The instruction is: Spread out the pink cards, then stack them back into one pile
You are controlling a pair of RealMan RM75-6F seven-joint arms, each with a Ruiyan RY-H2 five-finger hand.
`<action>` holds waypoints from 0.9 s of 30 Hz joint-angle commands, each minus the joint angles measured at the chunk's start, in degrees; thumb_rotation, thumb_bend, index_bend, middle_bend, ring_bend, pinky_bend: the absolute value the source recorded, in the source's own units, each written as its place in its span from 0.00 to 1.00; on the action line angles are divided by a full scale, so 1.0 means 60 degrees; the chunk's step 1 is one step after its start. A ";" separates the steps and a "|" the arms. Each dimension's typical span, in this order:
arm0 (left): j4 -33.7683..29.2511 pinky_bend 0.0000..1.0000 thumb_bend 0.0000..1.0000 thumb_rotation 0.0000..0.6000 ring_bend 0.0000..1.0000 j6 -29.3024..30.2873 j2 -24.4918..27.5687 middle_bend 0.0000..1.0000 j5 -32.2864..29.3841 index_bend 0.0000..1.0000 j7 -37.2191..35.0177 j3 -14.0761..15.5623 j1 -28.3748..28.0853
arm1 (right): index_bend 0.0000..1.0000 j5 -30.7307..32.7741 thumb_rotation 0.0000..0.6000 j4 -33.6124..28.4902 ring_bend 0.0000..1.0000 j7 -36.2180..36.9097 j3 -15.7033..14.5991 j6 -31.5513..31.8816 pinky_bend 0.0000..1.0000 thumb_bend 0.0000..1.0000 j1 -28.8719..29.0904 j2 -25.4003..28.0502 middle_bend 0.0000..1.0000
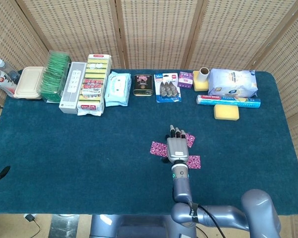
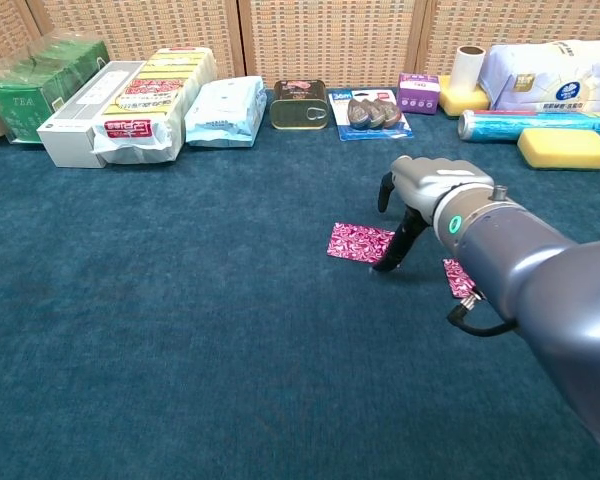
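- Head view shows three flat pink patterned cards lying apart on the blue-carpeted desk (image 1: 79,148): one (image 1: 159,148) left of the right robot hand (image 1: 177,147), one (image 1: 190,139) just beyond it, one (image 1: 194,161) at its right.
- Chest view: the robot hand holds nothing, its fingertips (image 2: 385,262) pressing down at the left card's (image 2: 358,242) edge.
- Judged: spreading is done and gathering begins; next, slide this card toward the others.
- Left robot hand visible at the head view's left edge.
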 commanded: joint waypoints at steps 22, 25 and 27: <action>-0.0019 0.06 0.24 1.00 0.00 -0.0048 -0.0022 0.00 -0.0029 0.00 0.0090 0.0005 -0.0024 | 0.31 -0.0088 0.86 0.0467 0.00 -0.0330 0.0470 -0.0366 0.00 0.13 -0.0238 -0.0318 0.00; -0.0010 0.06 0.24 1.00 0.00 -0.0065 -0.0019 0.00 -0.0042 0.00 0.0082 0.0003 -0.0031 | 0.33 -0.0075 0.86 0.0539 0.00 -0.0342 0.0563 -0.0419 0.00 0.14 -0.0246 -0.0340 0.00; -0.0014 0.06 0.24 1.00 0.00 -0.0071 -0.0021 0.00 -0.0044 0.00 0.0091 0.0002 -0.0035 | 0.33 -0.0086 0.86 0.0560 0.00 -0.0358 0.0585 -0.0444 0.00 0.15 -0.0253 -0.0348 0.00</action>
